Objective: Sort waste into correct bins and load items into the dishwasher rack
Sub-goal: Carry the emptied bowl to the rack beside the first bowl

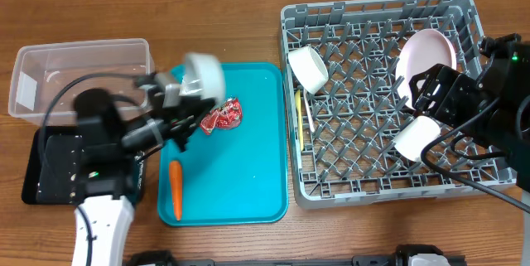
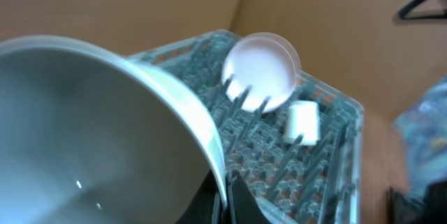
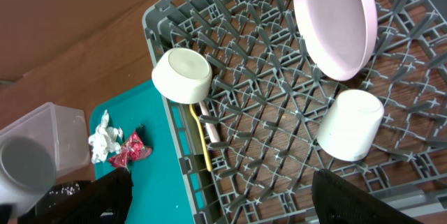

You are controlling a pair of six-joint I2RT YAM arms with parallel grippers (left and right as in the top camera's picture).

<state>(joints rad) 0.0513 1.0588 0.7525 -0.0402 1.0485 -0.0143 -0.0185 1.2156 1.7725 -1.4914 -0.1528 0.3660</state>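
My left gripper (image 2: 225,195) is shut on the rim of a cream-white bowl (image 2: 105,133) and holds it above the teal tray (image 1: 248,175); the bowl also shows in the overhead view (image 1: 204,74). The red-and-silver wrapper (image 1: 222,117) and the carrot (image 1: 175,189) lie on the tray. The white napkin (image 3: 103,138) lies beside the wrapper. The grey rack (image 1: 373,179) holds the pinkish plate (image 1: 428,55), a bowl (image 1: 308,69), a cup (image 1: 414,137) and yellow cutlery (image 3: 202,137). My right gripper (image 3: 223,210) is open and empty above the rack's right side.
The clear tub (image 1: 79,71) stands at the far left. The black tray (image 1: 50,166) lies in front of it, partly under my left arm. The teal tray lies between the bins and the rack.
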